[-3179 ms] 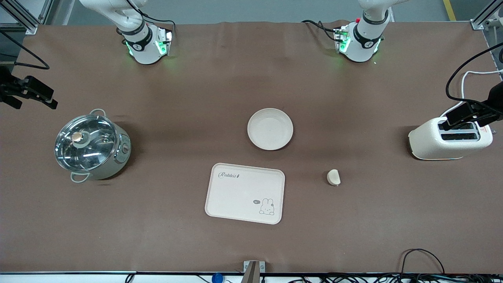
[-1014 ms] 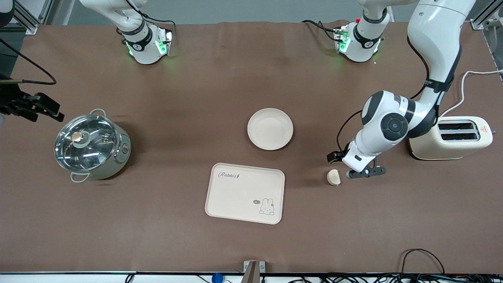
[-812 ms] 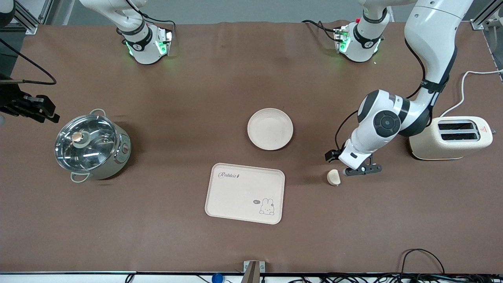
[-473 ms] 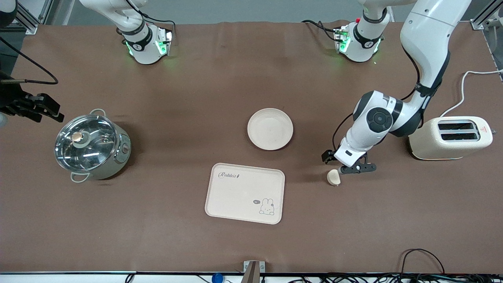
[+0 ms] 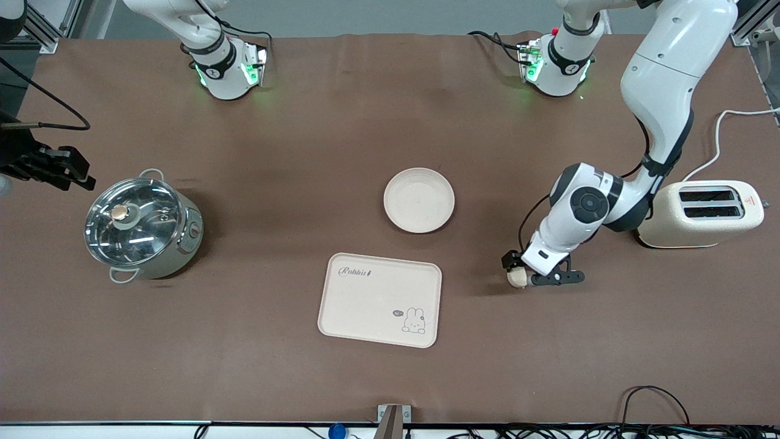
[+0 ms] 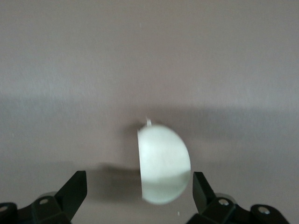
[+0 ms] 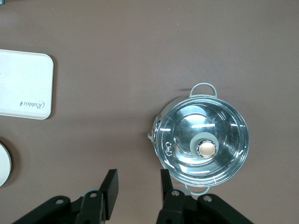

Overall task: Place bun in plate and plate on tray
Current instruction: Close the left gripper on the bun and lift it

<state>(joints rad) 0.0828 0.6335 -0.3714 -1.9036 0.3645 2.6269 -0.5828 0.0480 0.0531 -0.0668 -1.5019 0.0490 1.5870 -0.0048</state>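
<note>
Since the last look the left gripper [image 5: 525,275] dropped down right onto the bun [image 5: 517,278], fingers [image 6: 74,192] spread wide on either side of it, not clamped yet, so it's lined up for a pinch. Going near to far: the tray [image 5: 379,300] sits closest to the camera, the bun at about 3 o'clock from it toward the left arm's end, and the plate [image 5: 419,200] at the tray's 12 o'clock, empty and waiting. Right gripper [image 7: 137,192] hangs open beside the pot [image 5: 143,227], parked out of the way.
</note>
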